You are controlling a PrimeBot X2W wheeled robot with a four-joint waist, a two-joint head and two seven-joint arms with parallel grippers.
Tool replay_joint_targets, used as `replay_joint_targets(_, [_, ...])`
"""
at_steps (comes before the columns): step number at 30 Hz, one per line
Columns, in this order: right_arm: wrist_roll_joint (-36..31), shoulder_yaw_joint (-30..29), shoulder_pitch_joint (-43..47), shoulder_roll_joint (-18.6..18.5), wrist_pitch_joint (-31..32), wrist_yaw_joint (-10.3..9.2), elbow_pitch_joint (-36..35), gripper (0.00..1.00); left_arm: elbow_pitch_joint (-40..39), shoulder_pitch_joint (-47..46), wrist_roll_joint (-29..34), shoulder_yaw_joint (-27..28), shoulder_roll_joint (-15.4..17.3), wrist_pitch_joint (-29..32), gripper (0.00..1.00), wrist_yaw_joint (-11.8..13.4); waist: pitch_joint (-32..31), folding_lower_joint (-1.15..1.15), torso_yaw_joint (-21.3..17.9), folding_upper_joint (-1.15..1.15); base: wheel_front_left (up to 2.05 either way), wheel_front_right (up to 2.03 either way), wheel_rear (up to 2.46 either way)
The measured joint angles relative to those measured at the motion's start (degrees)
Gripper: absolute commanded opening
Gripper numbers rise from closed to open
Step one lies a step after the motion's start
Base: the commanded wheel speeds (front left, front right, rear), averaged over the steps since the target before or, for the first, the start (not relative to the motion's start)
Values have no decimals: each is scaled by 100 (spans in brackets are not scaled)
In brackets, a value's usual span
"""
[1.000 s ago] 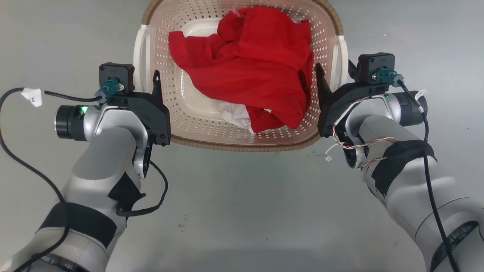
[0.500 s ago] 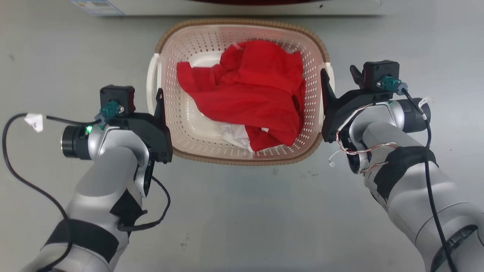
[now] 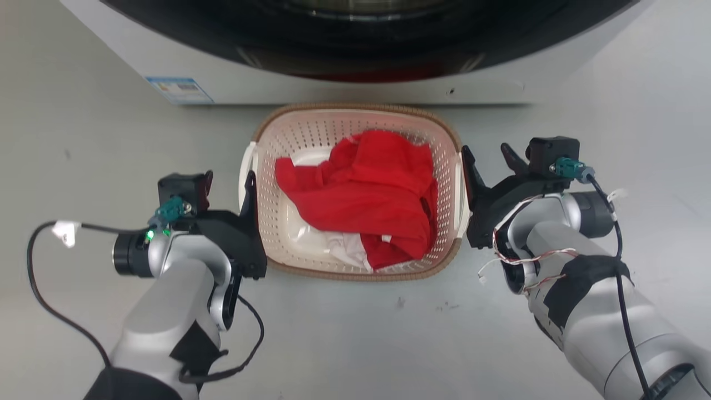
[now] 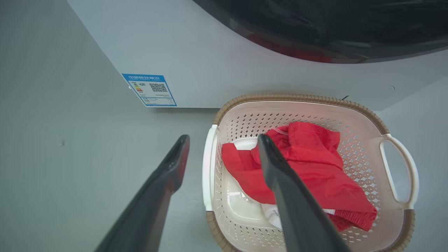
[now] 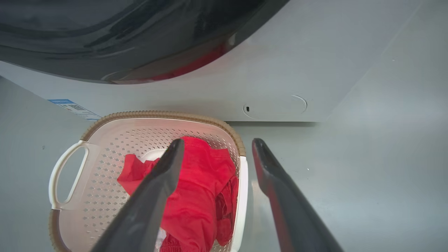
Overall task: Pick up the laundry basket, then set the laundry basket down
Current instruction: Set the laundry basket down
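Observation:
The laundry basket (image 3: 355,106), cream with a brown rim, sits on the grey floor in front of the washer. It holds a red garment (image 3: 366,194) over a white cloth (image 3: 339,244). My left gripper (image 3: 229,183) is open beside the basket's left handle (image 3: 245,166). In the left wrist view the left gripper (image 4: 223,138) straddles that handle (image 4: 207,168) from above. My right gripper (image 3: 486,158) is open at the right handle (image 3: 459,194). The right wrist view shows the right gripper (image 5: 217,141) straddling the same handle (image 5: 241,196). Whether the fingers touch the handles I cannot tell.
The white washer (image 3: 333,89) with its dark round door stands just behind the basket, a blue label (image 3: 179,90) on its lower left corner. Bare grey floor spreads left, right and in front of the basket.
The camera has pulled back and tilted up, so the basket looks smaller and the washer has come into view. Both grippers stay open beside the handles.

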Motion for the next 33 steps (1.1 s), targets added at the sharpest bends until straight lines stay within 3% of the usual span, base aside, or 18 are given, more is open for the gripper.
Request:
replay_joint_targets(20, [-402,-972,1830,-211,0,-131,-1183,100,-1555,2208,639,563,333,0,100,265,-1695,-1,-13,-1,0,0,0])
replay_joint_targets(33, [-1102,-1714,3710,-360,1,-261,-2412,100,-2662,4016,1170,985,475,0,100,315,-2899,-1,-63,0,0,0,0])
